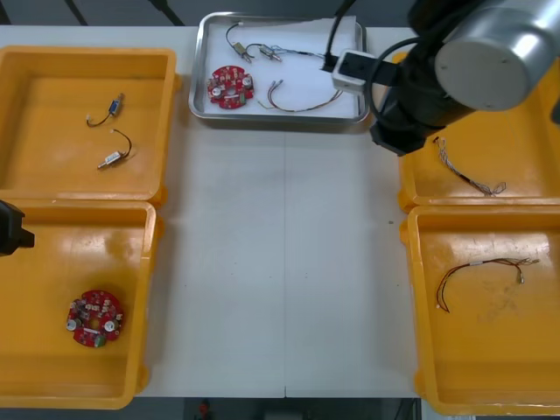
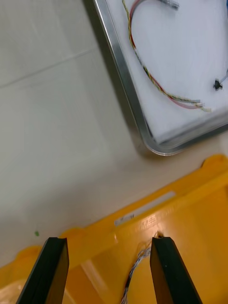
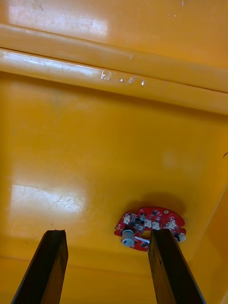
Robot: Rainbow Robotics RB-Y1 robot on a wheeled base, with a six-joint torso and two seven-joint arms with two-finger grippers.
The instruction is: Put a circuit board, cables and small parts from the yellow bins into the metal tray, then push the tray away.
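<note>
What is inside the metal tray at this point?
A red circuit board, a red and yellow cable and thinner cables with small metal parts lie on its white inside. The right arm covers part of the tray's right edge, so anything there is hidden.
</note>
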